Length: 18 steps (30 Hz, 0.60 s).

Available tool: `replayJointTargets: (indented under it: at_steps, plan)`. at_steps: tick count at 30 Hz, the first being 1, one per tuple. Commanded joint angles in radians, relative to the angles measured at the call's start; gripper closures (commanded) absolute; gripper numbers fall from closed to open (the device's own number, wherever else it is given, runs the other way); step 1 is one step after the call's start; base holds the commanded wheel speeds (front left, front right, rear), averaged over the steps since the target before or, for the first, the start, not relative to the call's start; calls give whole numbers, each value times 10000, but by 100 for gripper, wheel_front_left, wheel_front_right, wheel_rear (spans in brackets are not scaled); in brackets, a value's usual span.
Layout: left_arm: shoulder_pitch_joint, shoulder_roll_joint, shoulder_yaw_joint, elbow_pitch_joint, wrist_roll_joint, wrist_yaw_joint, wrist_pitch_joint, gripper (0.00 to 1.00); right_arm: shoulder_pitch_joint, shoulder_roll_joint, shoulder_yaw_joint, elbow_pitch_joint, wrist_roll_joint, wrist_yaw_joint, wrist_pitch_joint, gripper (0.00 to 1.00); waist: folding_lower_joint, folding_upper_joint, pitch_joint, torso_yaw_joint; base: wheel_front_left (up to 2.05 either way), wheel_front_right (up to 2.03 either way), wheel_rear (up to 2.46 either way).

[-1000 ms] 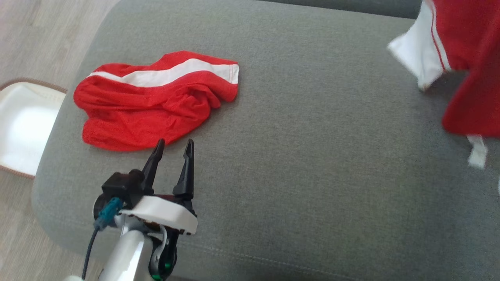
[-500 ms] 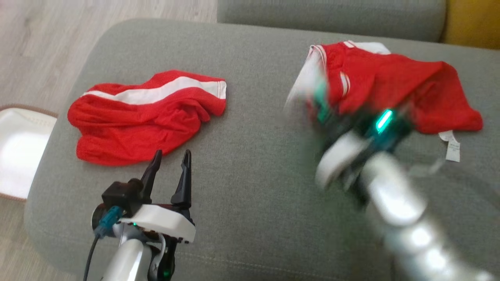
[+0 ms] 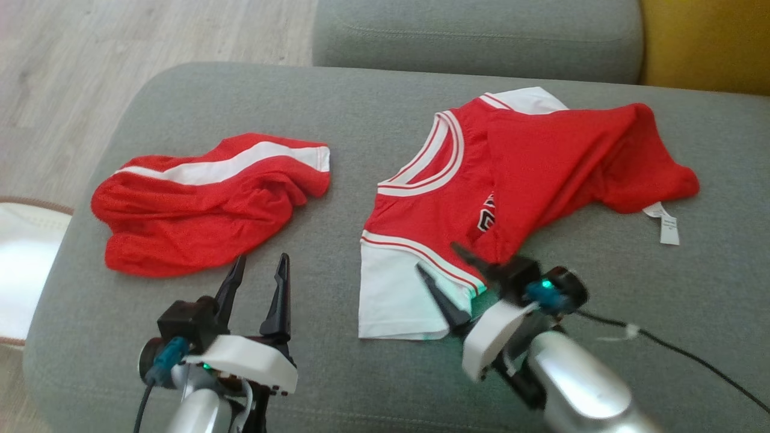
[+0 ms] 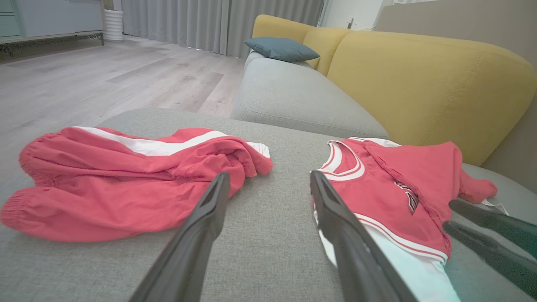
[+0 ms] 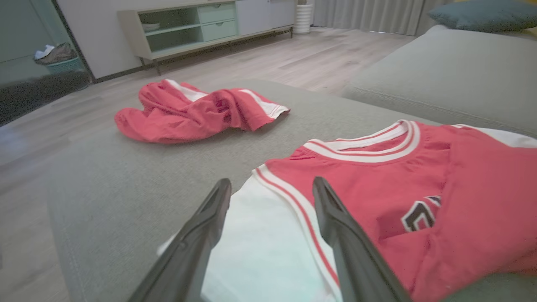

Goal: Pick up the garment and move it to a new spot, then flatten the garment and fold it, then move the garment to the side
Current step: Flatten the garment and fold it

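Grey cushion (image 3: 373, 108): jersey (image 3: 541, 162) beneath parted right jaws

The left gripper (image 3: 258, 263) hovers near the front left corner of the grey seat cushion (image 3: 361, 379). Its two dark fingers are spread wide and point straight ahead, with the silver left forearm (image 3: 195, 416) below it. The right gripper (image 3: 437, 258) is by the cushion's front edge, right of centre, jaws likewise parted. Its fingers slant toward the robot's left, and a green light glows at the wrist.
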Motion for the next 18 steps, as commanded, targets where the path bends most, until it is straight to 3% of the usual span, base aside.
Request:
replayJointTargets:
  at_steps: [1,6,7,13,18]
  plan:
    - [-335,64,302,-367,43,38,-122,0,-77,155,-382,-322,10,39,-39,0,0,-1,-65,-138,0,0,0]
    - [-275,64,270,-480,-14,106,-122,0,161,155,-2387,-479,-546,39,-371,0,0,-1,-145,-446,0,0,0]
    - [-275,64,270,-480,-14,106,-122,0,161,155,-2387,-479,-546,39,-371,0,0,-1,-145,-446,0,0,0]
    - [-191,64,240,-637,-135,150,-122,0,1061,156,-4724,-1431,-1233,39,-632,0,0,-1,-212,-846,0,0,0]
    - [-90,64,181,-726,-187,182,-122,0,1998,156,-5532,-2273,-1115,39,-733,0,0,-1,-233,-1197,0,0,0]
